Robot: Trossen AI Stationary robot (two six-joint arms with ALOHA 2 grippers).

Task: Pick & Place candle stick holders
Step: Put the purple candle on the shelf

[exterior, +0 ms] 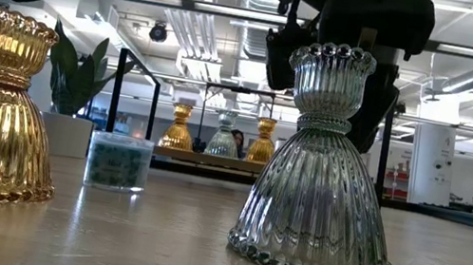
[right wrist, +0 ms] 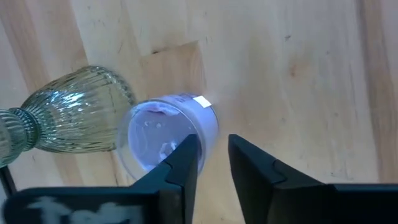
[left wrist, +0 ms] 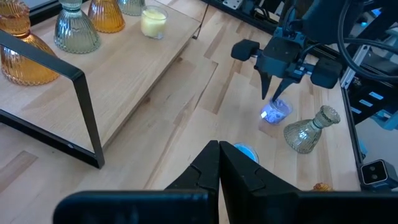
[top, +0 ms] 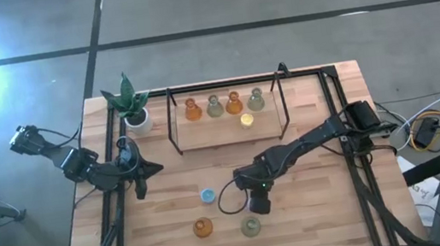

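A small round purple candle stick holder [right wrist: 158, 134] stands on the table near its front middle. My right gripper [right wrist: 214, 152] comes down on it [left wrist: 273, 102] and is closing on its rim. Beside it stand a clear green vase-shaped holder [top: 251, 226], an amber one [top: 203, 227] and a small blue one [top: 207, 195], each on its base. More holders stand on the wooden shelf [top: 221, 133]. My left gripper [top: 138, 184] waits shut at the table's left, holding nothing. My right gripper has the purple holder's wall [right wrist: 211, 127] between its two fingers, one finger inside the cup and one outside. The fingers slant steeply down from above. The holder stands upright with its base on the table.
A black metal frame [top: 173, 125] rises around the shelf at the far middle. A potted green plant [top: 131, 105] stands at the far left. The green holder [right wrist: 68, 118] is right next to the purple one. Bare wood lies toward the right edge.
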